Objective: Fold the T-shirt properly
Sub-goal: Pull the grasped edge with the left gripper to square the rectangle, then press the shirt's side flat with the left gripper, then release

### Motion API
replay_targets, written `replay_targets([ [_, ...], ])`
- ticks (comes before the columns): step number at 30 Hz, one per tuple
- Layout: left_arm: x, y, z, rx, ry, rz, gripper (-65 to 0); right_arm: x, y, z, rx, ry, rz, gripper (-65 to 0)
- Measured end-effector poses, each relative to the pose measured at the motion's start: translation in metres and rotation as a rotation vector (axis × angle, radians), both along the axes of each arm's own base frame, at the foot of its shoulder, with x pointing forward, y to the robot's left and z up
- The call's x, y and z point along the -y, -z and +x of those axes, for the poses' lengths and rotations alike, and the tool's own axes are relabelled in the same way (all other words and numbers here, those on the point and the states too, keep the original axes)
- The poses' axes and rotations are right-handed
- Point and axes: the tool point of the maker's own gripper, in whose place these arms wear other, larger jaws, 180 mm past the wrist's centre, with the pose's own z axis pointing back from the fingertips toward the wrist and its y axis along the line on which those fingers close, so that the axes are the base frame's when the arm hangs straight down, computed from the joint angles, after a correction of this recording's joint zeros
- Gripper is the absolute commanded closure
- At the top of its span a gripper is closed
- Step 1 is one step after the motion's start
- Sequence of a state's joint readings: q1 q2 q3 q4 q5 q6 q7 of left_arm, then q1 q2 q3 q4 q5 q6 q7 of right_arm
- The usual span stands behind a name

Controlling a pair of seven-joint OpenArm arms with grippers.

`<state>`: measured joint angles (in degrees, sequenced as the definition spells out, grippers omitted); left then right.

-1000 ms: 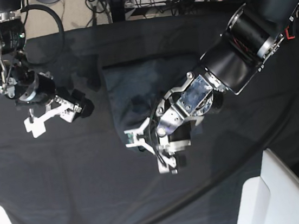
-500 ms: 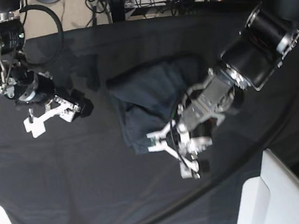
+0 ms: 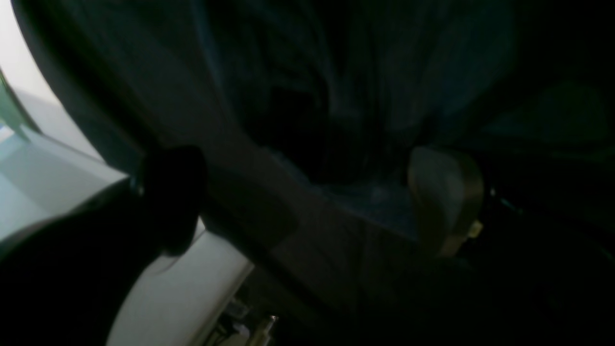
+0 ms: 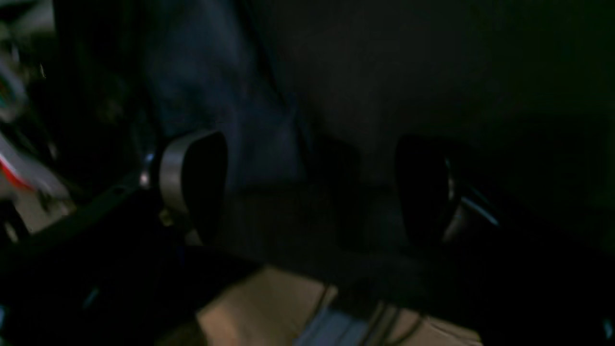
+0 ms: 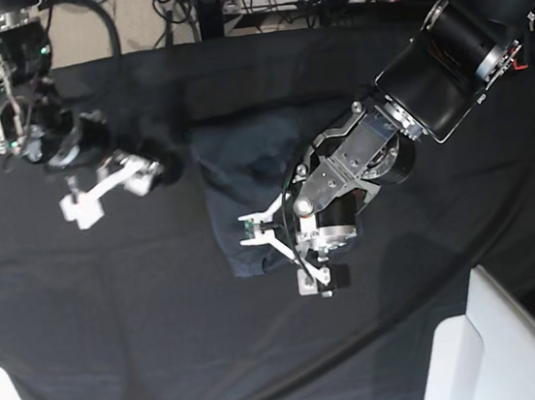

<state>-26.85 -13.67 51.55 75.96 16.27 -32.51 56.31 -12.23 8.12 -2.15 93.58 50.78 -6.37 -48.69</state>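
Both of my grippers stand wide open and hold nothing. My left gripper, silver with white fingertips, hovers at the near edge of the dark charcoal-grey soft knit T-shirt, its jaws spread over the shirt's lower corner. My right gripper hangs apart from the shirt, beyond its left edge in the base view, over the large black tablecloth. No writing or label can be read on the shirt or on my arms. The shirt lies bunched near the middle of the table, a rough block with its long axis running from the table's back towards its front edge. Both wrist views are too dark for detail.
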Motion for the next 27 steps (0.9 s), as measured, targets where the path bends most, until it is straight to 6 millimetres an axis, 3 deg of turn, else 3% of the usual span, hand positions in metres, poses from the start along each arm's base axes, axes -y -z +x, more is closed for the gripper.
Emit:
replay_targets([
  [4,0.012,-0.045,0.015,0.094,-0.073,-0.177,-65.0,-0.018,-0.025,0.001,0.092,-0.126,-0.027,-50.7],
  [5,0.006,-0.059,0.018,0.13,-0.122,-0.216,-61.9,-0.021,-0.029,0.001,0.106,-0.148,-0.034,-50.7],
  [7,-0.01,-0.075,0.013,0.181,-0.198,-0.261,-39.2,-0.026,-0.033,-0.002,0.116,-0.173,-0.036,-50.6],
  [9,-0.025,-0.064,-0.01,0.162,-0.238,-0.26,-6.9,-0.028,-0.034,-0.003,0.118,-0.174,-0.029,-49.4],
  [10,-0.029,-0.051,-0.028,0.116,-0.241,-0.255,0.0,-0.028,-0.033,-0.003,0.115,-0.174,-0.029,-46.4],
  [11,-0.029,-0.035,-0.048,0.06,-0.239,-0.257,0.0,-0.028,-0.032,-0.003,0.112,-0.174,-0.029,-41.6],
  [14,-0.017,-0.009,-0.082,-0.027,-0.242,-0.325,0.0,-0.026,-0.027,-0.003,0.1,-0.167,-0.033,-23.7],
  [17,-0.013,-0.002,-0.094,-0.043,-0.242,-0.367,0.0,-0.024,-0.024,0.0,0.103,-0.146,-0.029,-3.2],
  [18,-0.015,0.002,-0.099,-0.055,-0.245,-0.367,0.0,-0.023,-0.022,0.002,0.107,-0.134,-0.034,0.0],
  [22,-0.017,0.02,-0.121,-0.116,-0.257,-0.356,0.0,-0.02,-0.011,-0.004,0.073,-0.126,-0.038,-0.9],
  [27,-0.023,0.021,-0.121,-0.11,-0.282,-0.36,0.0,-0.018,-0.003,-0.009,0.047,-0.122,-0.041,-0.3],
])
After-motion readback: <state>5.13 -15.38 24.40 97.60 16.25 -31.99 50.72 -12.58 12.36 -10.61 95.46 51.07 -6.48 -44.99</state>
